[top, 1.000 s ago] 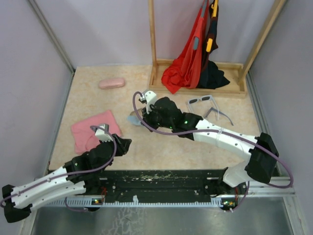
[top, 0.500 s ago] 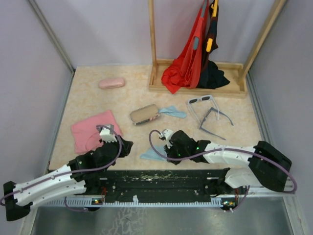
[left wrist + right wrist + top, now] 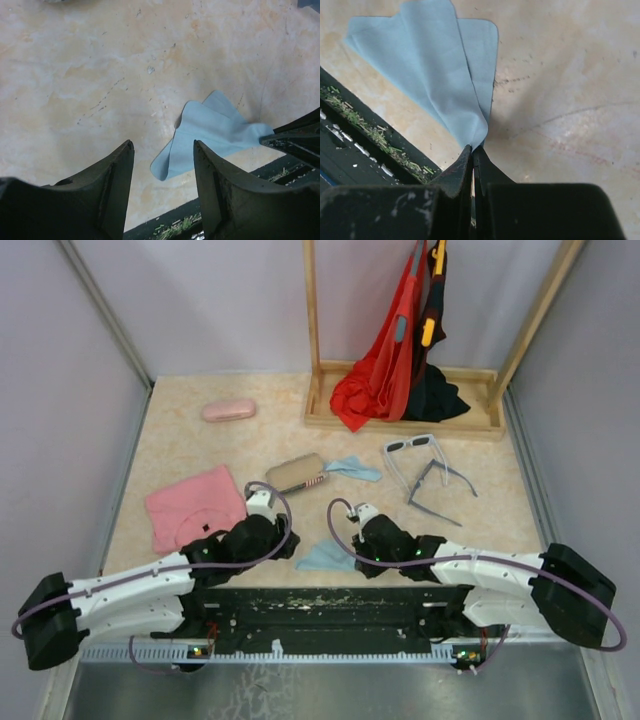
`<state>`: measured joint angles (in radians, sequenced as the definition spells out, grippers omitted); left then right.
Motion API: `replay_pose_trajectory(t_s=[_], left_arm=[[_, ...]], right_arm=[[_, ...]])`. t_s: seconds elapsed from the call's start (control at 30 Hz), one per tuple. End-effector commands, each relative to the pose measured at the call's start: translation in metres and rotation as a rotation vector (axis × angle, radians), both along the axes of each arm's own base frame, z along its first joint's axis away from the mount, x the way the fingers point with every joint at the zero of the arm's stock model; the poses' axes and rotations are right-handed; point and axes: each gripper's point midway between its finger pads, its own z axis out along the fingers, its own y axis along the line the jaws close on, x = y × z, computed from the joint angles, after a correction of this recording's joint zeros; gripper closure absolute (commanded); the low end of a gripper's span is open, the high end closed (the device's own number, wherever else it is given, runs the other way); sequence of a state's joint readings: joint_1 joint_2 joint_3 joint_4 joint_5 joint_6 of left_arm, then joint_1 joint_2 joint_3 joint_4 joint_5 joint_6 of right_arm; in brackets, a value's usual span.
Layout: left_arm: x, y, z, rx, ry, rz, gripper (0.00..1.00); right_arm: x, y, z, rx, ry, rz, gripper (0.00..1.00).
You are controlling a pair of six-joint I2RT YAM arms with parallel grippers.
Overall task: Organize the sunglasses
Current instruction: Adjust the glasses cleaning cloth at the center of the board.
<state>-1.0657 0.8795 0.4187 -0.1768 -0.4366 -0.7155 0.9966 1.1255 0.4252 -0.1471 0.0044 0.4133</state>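
Both sunglasses lie at the right of the table: the white-framed pair point(image 3: 411, 445) with dark lenses, and the thin grey pair point(image 3: 440, 486) just in front of it. Neither gripper is near them. My right gripper point(image 3: 354, 551) point(image 3: 472, 148) is shut on a corner of a light-blue cloth point(image 3: 324, 557) point(image 3: 440, 75) near the front edge. My left gripper point(image 3: 286, 541) point(image 3: 162, 145) stands open just left of that cloth point(image 3: 215, 132), with nothing between its fingers.
A tan printed glasses case point(image 3: 296, 473) lies mid-table with a second light-blue cloth point(image 3: 352, 469) beside it. A pink case point(image 3: 228, 411) sits at the back left, a pink cloth point(image 3: 195, 506) at the left. A wooden rack point(image 3: 400, 420) with red bags stands behind.
My right arm drew back from the tan case to the front edge with the blue cloth in its jaws. My left arm swung right toward that cloth and its jaws opened wider.
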Motion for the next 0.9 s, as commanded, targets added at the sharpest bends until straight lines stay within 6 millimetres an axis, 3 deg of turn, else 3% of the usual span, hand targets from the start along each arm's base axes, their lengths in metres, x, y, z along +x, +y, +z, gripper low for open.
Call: replay_pose_trajectory(t_s=[0.0,0.2,0.63,0.87], left_arm=[[0.018,-0.034,0.02,-0.062,0.009,-0.104,0.43],[0.033,-0.057,0.012,0.013,0.011,-0.22,0.4],[0.044,-0.114,-0.013,0.127,0.071,-0.48,0.42],[0.044,-0.121,-0.039,0.243,0.122,-0.591,0.43]], right_arm=[[0.006,-0.007,0.003,0.032,0.024,-0.158,1.0],[0.007,-0.021,-0.008,0.062,0.063,-0.332,1.0],[0.004,-0.028,-0.017,0.272,0.162,-0.582,1.0],[-0.001,-0.039,-0.021,0.372,0.197,-0.67,1.0]])
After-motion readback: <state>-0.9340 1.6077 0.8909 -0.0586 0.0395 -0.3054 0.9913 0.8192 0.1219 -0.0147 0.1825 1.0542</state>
